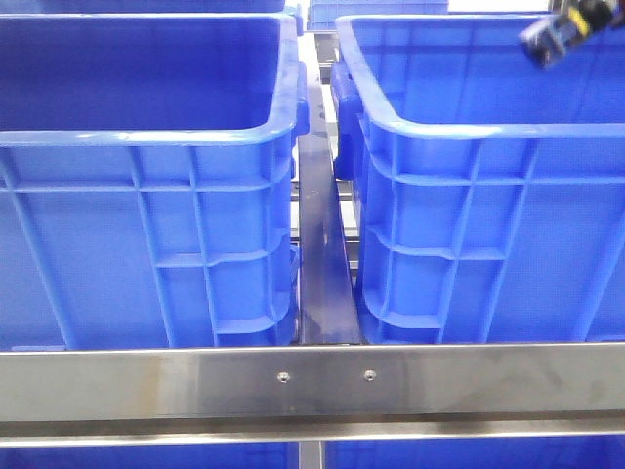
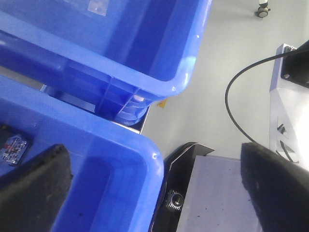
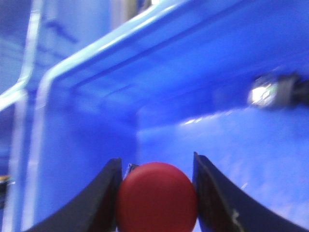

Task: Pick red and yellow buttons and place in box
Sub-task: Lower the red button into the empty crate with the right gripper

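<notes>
Fingers of the right gripper [image 3: 155, 193] are clamped on a round red plastic button [image 3: 156, 197], one black pad against each side, inside a blue plastic crate [image 3: 203, 72]. Left gripper [image 2: 159, 188] stands wide apart, holding nothing, above the rounded corner of another blue plastic bin [image 2: 120, 150].

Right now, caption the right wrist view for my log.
Right gripper, jaws closed on a red button, inside a blue bin.
</notes>
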`<state>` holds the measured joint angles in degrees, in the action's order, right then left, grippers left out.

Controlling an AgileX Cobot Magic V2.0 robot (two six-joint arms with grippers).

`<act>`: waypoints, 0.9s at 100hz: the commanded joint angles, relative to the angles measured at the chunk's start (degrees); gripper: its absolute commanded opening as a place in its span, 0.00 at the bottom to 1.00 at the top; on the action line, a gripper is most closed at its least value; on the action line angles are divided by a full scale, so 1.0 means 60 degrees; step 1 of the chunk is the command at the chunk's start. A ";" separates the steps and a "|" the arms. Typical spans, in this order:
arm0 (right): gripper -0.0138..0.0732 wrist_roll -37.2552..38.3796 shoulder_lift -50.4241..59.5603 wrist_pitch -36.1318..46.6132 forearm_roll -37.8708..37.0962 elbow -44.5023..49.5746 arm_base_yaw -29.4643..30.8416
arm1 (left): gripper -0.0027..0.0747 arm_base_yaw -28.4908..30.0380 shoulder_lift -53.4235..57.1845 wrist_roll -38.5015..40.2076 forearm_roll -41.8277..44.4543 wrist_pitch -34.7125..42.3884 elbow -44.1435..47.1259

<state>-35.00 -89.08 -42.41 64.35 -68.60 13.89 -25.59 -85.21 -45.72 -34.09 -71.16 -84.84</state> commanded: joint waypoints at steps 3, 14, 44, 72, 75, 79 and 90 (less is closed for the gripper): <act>0.25 -0.0277 -0.0488 0.0314 0.0497 -0.1011 0.0067 | 0.90 -0.0048 0.0404 0.0197 -0.0464 -0.0236 -0.0308; 0.25 -0.0277 -0.1398 0.0355 0.0506 -0.1822 0.0034 | 0.90 -0.0048 0.0404 0.0197 -0.0464 -0.0236 -0.0308; 0.25 -0.0277 -0.3296 0.0344 0.0866 -0.3116 -0.0390 | 0.90 -0.0048 0.0404 0.0197 -0.0464 -0.0236 -0.0308; 0.28 -0.0277 -0.3902 0.0861 0.0893 -0.3525 -0.0721 | 0.90 -0.0048 0.0404 0.0239 -0.0481 -0.0234 -0.0308; 0.31 -0.0277 -0.3902 0.0884 0.0879 -0.3525 -0.0721 | 0.90 -0.0048 0.0404 0.0259 -0.0481 -0.0234 -0.0308; 0.37 -0.0277 -0.3902 0.0930 0.0879 -0.3525 -0.0721 | 0.90 -0.0048 0.0404 0.0259 -0.0481 -0.0234 -0.0308; 0.59 -0.0277 -0.3902 0.0989 0.0871 -0.3525 -0.0721 | 0.90 -0.0048 0.0404 0.0276 -0.0481 -0.0234 -0.0308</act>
<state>-36.10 -115.88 -36.89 66.50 -87.67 9.55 -25.59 -85.21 -44.75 -34.09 -71.26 -84.84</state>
